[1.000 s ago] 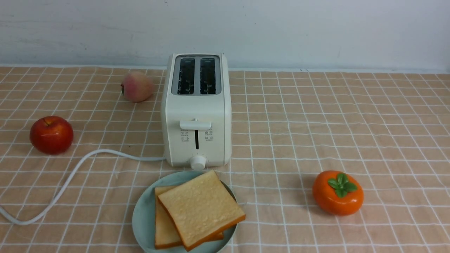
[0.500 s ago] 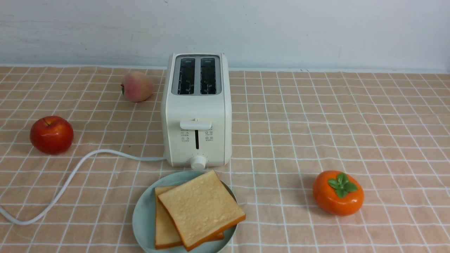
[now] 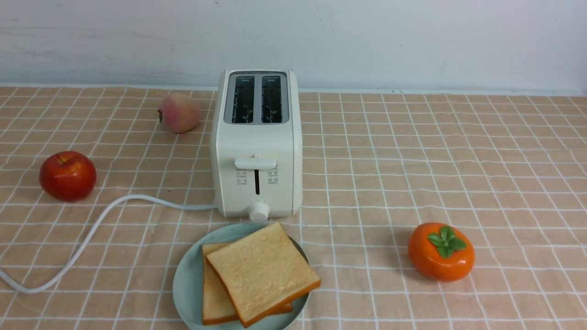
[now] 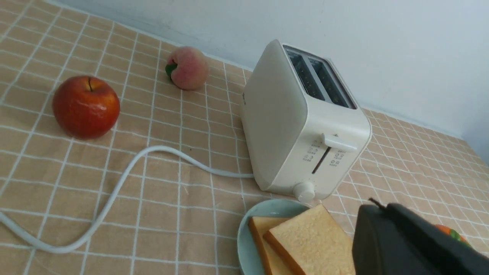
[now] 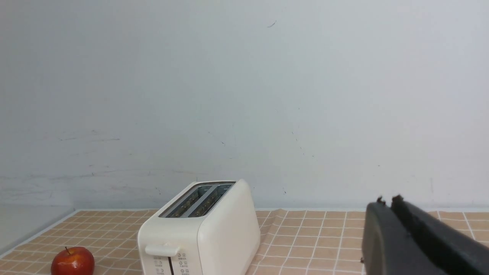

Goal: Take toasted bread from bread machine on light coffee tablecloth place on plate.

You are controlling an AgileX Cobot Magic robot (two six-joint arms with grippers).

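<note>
Golden toast (image 3: 262, 271), two overlapping slices, lay on the plate (image 3: 187, 286) just before the toaster (image 3: 256, 151) on the checked cloth (image 3: 412, 160), the upper slice overhanging the rim. Clear of it all hung the left gripper (image 4: 378, 208) and right gripper (image 5: 387, 202), each with fingers pressed together on nothing.

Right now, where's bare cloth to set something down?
Widest bare tablecloth: right of the bread machine, behind the persimmon. Smaller patch between cord and plate. Crowded directly before the bread machine: plate with both toast slices.
</note>
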